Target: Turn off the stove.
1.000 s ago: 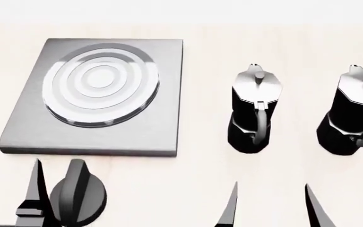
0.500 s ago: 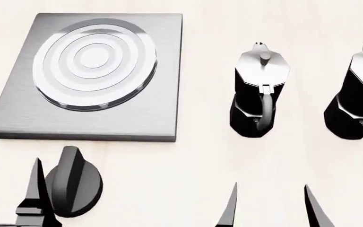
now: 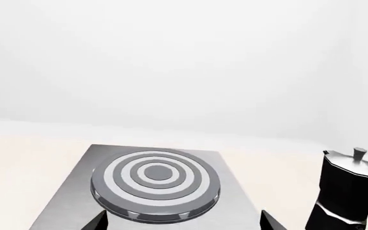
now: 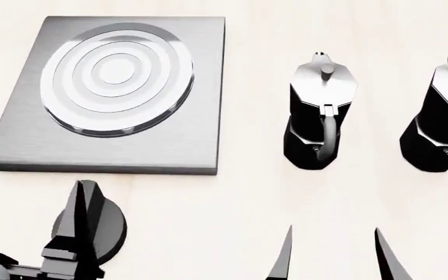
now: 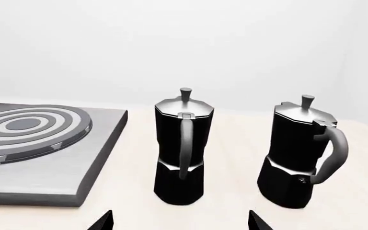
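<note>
The stove (image 4: 196, 146) is a flat grey metal slab with a ringed round burner (image 4: 115, 76), at the far left of the head view. Its black ridged knob (image 4: 109, 227) stands on the table in front of it. My left gripper (image 4: 33, 195) is open and empty; its right finger (image 4: 68, 224) overlaps the knob's left side, and the knob sits to the right of the gap. In the left wrist view the gripper (image 3: 182, 223) faces the stove (image 3: 56, 211) and the knob is hidden. My right gripper (image 4: 333, 256) is open and empty, in front of the moka pots.
Two black moka pots with silver lids stand right of the stove, one in the middle (image 4: 321, 116) and one at the right edge (image 4: 442, 116). The right wrist view shows both pots (image 5: 182, 148) (image 5: 299, 153) and the stove's corner (image 5: 43, 177).
The head view tilted down a second ago, then held still. My left gripper has shifted right: both fingers now show, and the right one overlaps the knob. The right gripper has not moved.
</note>
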{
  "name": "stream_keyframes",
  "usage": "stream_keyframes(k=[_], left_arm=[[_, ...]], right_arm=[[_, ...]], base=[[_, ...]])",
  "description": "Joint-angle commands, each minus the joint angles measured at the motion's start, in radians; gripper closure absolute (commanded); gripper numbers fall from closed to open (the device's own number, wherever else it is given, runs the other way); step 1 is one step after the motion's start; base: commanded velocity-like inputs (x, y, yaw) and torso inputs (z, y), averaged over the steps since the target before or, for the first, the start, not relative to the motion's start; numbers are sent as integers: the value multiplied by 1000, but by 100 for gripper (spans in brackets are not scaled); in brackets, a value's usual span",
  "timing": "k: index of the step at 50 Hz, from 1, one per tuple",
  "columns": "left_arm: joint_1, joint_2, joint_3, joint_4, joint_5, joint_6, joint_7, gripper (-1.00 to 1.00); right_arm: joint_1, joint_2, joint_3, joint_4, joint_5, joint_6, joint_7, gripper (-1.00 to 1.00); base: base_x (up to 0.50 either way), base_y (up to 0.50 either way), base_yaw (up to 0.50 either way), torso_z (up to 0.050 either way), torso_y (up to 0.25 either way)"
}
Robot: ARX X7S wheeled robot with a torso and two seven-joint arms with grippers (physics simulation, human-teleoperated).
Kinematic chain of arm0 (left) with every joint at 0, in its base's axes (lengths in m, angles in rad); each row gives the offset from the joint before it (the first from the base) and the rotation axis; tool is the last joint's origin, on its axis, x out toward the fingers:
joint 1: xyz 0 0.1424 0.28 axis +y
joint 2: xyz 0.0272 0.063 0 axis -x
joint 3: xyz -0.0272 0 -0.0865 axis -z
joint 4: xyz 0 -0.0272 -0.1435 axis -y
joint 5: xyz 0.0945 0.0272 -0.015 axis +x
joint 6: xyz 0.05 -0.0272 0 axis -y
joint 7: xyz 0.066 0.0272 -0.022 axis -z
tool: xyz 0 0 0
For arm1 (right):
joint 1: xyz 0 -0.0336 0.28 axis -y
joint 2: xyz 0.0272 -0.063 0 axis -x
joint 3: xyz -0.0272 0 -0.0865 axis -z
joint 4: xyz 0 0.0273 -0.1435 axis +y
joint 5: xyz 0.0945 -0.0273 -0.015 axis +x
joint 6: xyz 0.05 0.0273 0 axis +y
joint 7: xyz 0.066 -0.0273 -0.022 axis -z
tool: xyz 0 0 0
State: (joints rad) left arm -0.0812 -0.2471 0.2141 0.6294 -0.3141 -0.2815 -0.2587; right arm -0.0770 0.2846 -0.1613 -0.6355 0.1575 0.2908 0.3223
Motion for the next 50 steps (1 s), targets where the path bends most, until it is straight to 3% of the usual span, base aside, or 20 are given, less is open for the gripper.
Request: stream_keyframes(k=[1, 21, 50], left_arm=[[-40, 31, 76, -119, 10, 7, 26, -100], [-85, 49, 106, -323, 98, 75, -5, -100], [-106, 37, 79, -411, 84, 72, -38, -100]], right_arm=[[3, 5, -5, 7, 5, -4, 5, -100], [7, 14, -10, 6, 16, 0, 13, -100], [7, 25, -18, 10, 27, -5, 22, -100]], base=[[0, 0, 0, 0, 0], [0, 0, 0, 0, 0], [0, 0, 0, 0, 0]])
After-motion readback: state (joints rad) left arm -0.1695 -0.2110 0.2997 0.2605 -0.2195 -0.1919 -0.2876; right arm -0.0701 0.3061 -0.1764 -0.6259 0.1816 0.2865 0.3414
